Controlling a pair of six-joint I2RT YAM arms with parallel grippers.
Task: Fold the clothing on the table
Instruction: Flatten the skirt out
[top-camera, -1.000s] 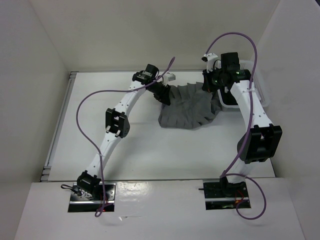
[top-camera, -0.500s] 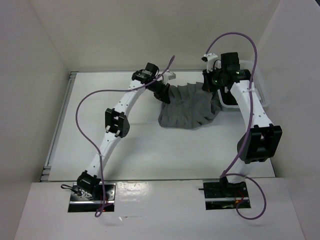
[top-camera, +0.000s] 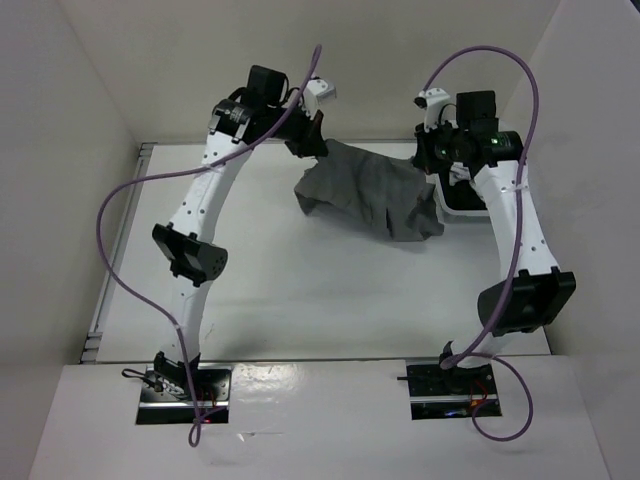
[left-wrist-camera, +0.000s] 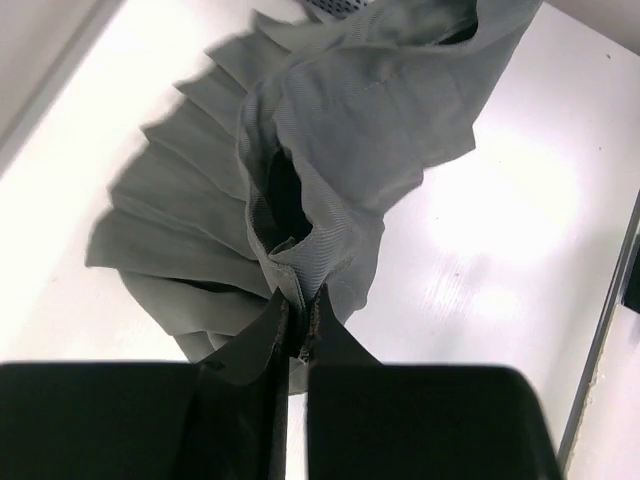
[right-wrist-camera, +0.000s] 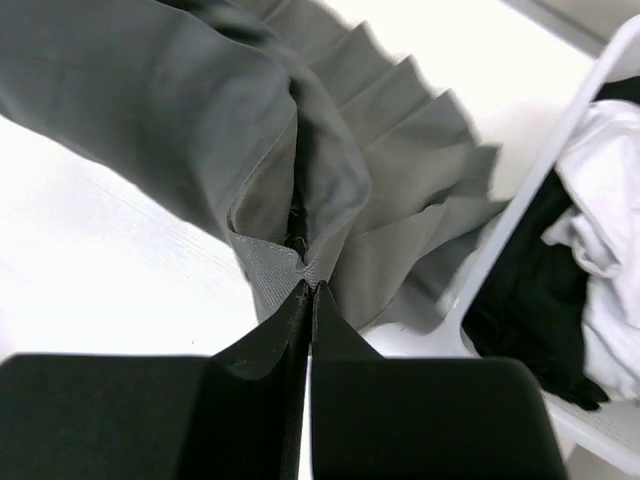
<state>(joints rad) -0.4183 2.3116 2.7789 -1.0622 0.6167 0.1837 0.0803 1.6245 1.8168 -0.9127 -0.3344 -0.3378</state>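
Both arms are raised over the far half of the table (top-camera: 300, 300). The left gripper (left-wrist-camera: 300, 305) is closed tight on a pinch of the skirt's (top-camera: 365, 190) top band, and the right gripper (right-wrist-camera: 307, 292) is clamped on the band likewise. The skirt hangs between them in a sagging span, its pleated hem trailing toward the surface beside the basket (right-wrist-camera: 545, 180); whether the hem touches cannot be told. Judged step: lifting and spreading, with no fold made yet. The next move calls for drawing the band taut, carrying the skirt clear of the basket, and laying it flat with the pleats straight.
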